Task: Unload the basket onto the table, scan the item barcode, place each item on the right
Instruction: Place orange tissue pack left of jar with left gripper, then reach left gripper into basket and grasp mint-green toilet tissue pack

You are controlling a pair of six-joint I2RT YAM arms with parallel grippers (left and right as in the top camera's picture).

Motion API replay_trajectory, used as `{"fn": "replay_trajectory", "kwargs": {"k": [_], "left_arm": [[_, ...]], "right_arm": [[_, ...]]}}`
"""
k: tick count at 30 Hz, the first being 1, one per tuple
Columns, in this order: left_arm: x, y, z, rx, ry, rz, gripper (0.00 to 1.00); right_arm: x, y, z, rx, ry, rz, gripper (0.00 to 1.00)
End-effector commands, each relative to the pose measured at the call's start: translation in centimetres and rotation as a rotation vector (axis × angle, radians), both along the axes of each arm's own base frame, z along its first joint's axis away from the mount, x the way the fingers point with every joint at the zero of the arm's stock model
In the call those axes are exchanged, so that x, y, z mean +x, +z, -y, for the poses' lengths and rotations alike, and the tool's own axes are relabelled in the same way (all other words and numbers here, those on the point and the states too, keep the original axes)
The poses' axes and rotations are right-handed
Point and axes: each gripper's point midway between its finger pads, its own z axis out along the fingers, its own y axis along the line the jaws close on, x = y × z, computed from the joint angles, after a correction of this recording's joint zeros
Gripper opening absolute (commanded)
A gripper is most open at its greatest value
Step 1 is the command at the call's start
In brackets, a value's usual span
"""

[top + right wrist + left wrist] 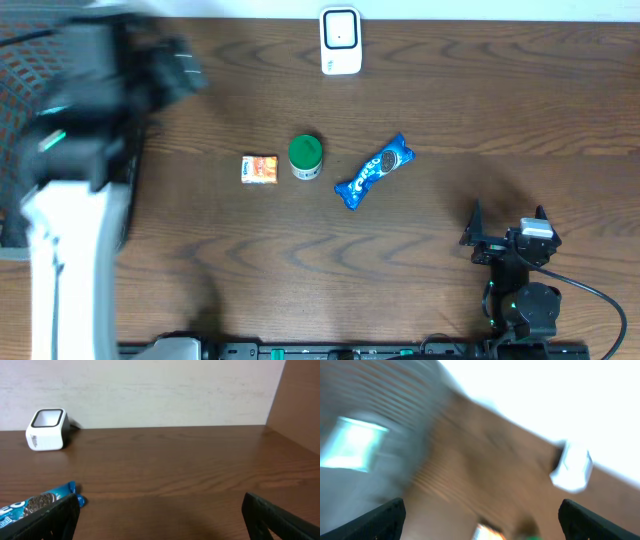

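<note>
Biscuit packet (373,171) lies mid-desk (450,100), just right of a green-lidded tub (305,156), well short of the scanner (340,41). It is probably light, crinkly and crushable, so pinch gently across its middle. Right hand (508,215) sits nearby, spread and empty; left hand (480,505), blurred, is spread too.

Left arm (75,140) a motion blur; cookie pack (40,501) edge-cropped.

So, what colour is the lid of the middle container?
The lid is green; the overhead view shows it best.
</note>
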Motion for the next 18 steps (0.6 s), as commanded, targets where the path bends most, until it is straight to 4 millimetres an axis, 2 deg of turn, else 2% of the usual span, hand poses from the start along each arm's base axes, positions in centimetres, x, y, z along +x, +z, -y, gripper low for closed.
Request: {"fn": "replay_trajectory", "kwargs": {"k": [1, 4, 6, 8, 11, 14, 18], "left_arm": [[-3.2, 1.2, -7.7, 0.073, 0.219, -0.001, 0.98], [-5.6, 0.6, -13.3, 0.077, 0.379, -0.039, 0.98], [-6.6, -0.1, -16.6, 0.099, 0.447, -0.073, 0.98], [-6.9, -1.0, -19.1, 0.127, 0.477, -0.114, 0.98], [-6.5, -3.5, -21.4, 0.14, 0.486, -0.198, 0.98], [-4.4, -8.5, -23.2, 0.112, 0.467, -0.325, 0.98], [-1.9, -13.9, -24.7, 0.114, 0.407, -0.44, 0.98]], "right_arm": [[0.0, -0.1, -0.2, -0.014, 0.011, -0.004, 0.99], [0.0, -0.1, -0.2, -0.014, 0.011, -0.004, 0.99], [0.0, -0.1, -0.2, -0.014, 0.011, -0.004, 0.99], [0.0, -0.1, -0.2, -0.014, 0.011, -0.004, 0.99], [0.0, -0.1, -0.2, -0.014, 0.011, -0.004, 0.99], [0.0, -0.1, -0.2, -0.014, 0.011, -0.004, 0.99], [0.0, -0.1, -0.2, -0.014, 0.011, -0.004, 0.99]]}}
